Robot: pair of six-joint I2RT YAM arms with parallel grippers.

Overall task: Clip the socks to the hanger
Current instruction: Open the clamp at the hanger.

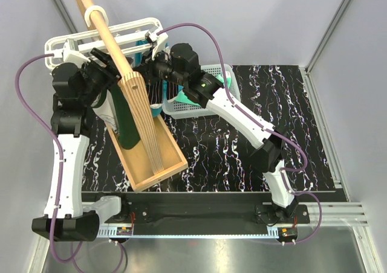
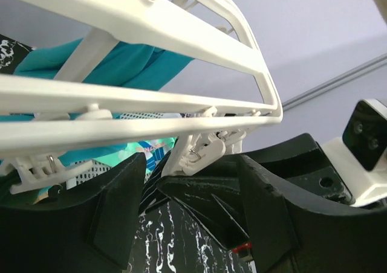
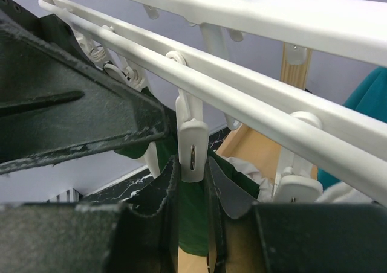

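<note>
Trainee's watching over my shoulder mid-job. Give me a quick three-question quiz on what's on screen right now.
1. True or false: the hanger hangs by its hook loop on the wooden pole.
2. What lies in the mesh basket? A) a teal cloth B) a metal pan C) a black shoe
3. Fill in: the right gripper is closed on a white ____ of the hanger.
Key: 1 true; 2 A; 3 clip.
</note>
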